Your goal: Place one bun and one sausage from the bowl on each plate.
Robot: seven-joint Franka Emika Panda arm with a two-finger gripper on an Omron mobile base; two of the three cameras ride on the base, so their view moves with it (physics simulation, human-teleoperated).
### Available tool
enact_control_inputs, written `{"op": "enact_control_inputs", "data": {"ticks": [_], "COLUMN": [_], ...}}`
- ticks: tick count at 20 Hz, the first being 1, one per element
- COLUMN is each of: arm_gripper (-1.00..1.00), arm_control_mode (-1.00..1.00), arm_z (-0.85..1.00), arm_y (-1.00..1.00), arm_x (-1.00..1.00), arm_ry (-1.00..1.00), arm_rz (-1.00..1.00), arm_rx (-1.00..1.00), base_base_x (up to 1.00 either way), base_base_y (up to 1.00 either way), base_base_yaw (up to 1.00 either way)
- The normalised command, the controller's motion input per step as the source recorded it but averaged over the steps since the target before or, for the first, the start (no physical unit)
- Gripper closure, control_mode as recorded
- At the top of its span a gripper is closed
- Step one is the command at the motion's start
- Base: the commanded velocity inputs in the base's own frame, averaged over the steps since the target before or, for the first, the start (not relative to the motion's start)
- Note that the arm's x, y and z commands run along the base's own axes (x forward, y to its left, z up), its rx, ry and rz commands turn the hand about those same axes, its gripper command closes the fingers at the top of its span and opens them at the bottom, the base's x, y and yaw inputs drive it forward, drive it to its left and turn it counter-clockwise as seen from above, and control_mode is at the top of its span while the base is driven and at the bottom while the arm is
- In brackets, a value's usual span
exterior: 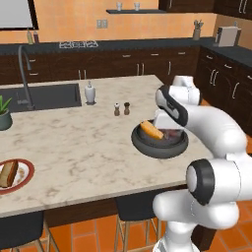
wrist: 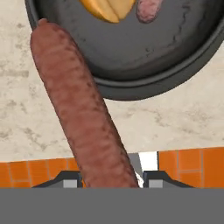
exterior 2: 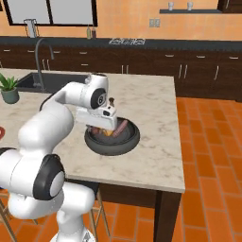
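Sausage, long reddish-brown (wrist: 83,109), clamped in hand (wrist: 111,179) above wide dark grey bowl (wrist: 131,83); bun on red-rimmed plate (exterior: 27,179) already, sausage placement left.

White arm over dark bowl (exterior 2: 112,140), sausage (exterior 2: 122,126) on rim, marble counter (exterior 2: 156,142)

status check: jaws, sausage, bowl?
Gripper shut on sausage, above bowl rim. Bun and second sausage in bowl. Nothing blocking.
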Motion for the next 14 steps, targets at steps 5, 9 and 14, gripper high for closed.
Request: {"op": "enact_control_inputs", "data": {"ticks": [5, 9, 14], "arm_gripper": [1.00, 1.00, 1.00], "arm_control_mode": [-1.00, -1.00, -1.00], "arm_z": [0.55, 0.43, 0.29], "arm_y": [0.11, 0.30, 0.16], "arm_x": [-0.88, -0.73, -0.90], "arm_ry": [0.00, 0.00, -0.08], "arm_rz": [-0.20, -0.18, -0.06], "arm_rx": [-0.07, -0.11, -0.07], "base_base_x": [0.00, 0.00, 0.00], "base_base_y": [0.00, 0.00, 0.00], "base_base_yaw": [0.00, 0.00, 0.00]}}
